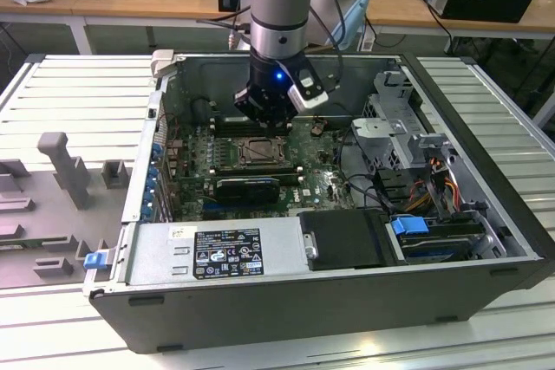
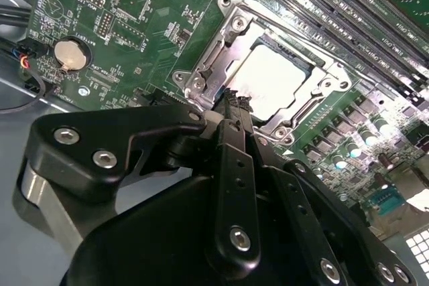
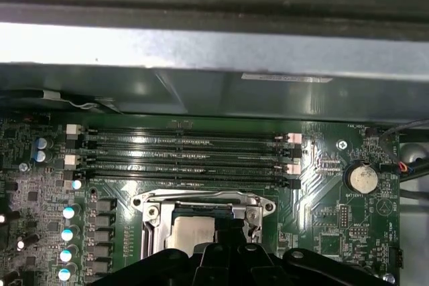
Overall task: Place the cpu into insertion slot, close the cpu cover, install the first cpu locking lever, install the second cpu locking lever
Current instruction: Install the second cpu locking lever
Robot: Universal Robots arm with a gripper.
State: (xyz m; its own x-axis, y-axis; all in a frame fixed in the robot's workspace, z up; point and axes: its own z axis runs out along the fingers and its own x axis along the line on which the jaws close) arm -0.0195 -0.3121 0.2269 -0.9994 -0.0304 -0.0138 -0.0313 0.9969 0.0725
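Observation:
The cpu lies flat in the insertion slot, its silver top showing through the window of the cpu cover, which lies down around it. In the first wrist view the cpu and cpu cover sit just beyond the gripper's black body. My gripper hangs right over the near edge of the socket, fingers together with nothing between them. In the exterior view the gripper hovers just above the insertion slot inside the open computer case.
Long black memory slots run beside the socket, towards the case wall. A coin battery sits on the green board. Cables, drive cages and a power supply crowd the case at the exterior view's right and front.

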